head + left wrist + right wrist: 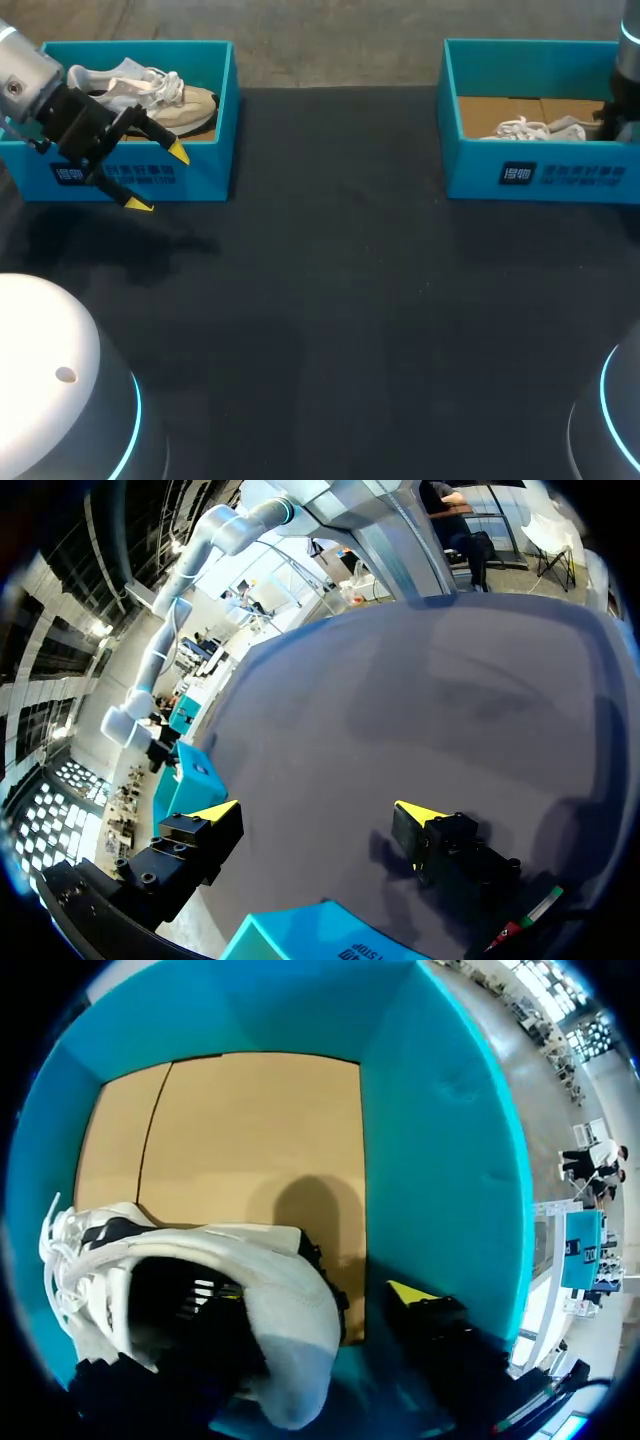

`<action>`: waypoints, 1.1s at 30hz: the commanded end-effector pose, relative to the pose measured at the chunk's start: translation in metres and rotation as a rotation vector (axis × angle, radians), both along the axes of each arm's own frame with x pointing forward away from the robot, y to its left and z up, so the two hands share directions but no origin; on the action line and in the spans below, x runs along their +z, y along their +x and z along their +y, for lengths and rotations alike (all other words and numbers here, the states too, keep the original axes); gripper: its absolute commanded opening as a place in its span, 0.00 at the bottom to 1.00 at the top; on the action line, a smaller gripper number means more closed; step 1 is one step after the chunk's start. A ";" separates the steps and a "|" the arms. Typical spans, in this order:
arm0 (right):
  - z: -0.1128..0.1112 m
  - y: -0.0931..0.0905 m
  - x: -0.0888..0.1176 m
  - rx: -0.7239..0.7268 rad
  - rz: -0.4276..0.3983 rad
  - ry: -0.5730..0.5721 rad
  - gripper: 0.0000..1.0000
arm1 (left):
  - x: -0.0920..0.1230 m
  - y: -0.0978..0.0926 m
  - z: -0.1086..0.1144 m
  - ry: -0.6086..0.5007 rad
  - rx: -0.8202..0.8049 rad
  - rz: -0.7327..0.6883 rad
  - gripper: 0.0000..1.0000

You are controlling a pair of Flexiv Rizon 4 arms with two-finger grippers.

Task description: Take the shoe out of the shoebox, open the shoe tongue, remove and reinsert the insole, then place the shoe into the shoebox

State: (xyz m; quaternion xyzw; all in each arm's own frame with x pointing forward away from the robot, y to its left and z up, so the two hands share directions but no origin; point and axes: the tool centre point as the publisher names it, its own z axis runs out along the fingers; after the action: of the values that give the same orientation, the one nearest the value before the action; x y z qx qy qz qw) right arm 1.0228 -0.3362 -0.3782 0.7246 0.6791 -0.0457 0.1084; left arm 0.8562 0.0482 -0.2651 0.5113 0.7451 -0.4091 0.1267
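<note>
Nearest, over the dark surface, my left hand hangs spread before the left teal cardboard shoebox, which holds one white-and-beige sneaker. Two boxes, two shoes: in the right teal cardboard shoebox, my right hand is spread astride the white sneaker.

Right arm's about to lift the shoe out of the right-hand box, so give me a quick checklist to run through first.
1. Does the right gripper straddle the heel of the shoe? Ok: one finger is inside the opening, the other outside.
2. Are the fingers closed on the heel? Not ok: the outer finger stands apart from it.
3. Is the shoe inside the right shoebox? Ok.
4. Are the laces free to lift? Cannot tell: they bunch near the box wall.
5. Is the left gripper out of the way? Ok: it is open and empty, in front of the left shoebox.
</note>
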 end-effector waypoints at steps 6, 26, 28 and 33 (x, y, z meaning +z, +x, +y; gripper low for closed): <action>0.008 -0.007 0.016 0.004 -0.017 -0.008 0.97 | 0.001 -0.001 0.000 0.004 0.001 -0.002 1.00; 0.032 -0.006 0.075 0.029 -0.095 -0.032 0.56 | 0.001 -0.001 0.000 0.004 0.001 -0.002 1.00; 0.035 -0.005 0.086 0.033 -0.111 -0.041 0.57 | 0.001 -0.001 0.000 0.004 0.001 -0.002 1.00; 0.042 -0.007 0.116 0.042 -0.139 -0.058 0.62 | 0.001 -0.001 0.000 0.004 0.001 -0.002 1.00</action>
State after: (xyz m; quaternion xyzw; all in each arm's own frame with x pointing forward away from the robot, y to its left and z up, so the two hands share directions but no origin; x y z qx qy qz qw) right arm 1.0297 -0.3008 -0.2833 0.7089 0.6844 -0.0133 0.1699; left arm 0.8563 0.0482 -0.2651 0.5113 0.7451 -0.4091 0.1267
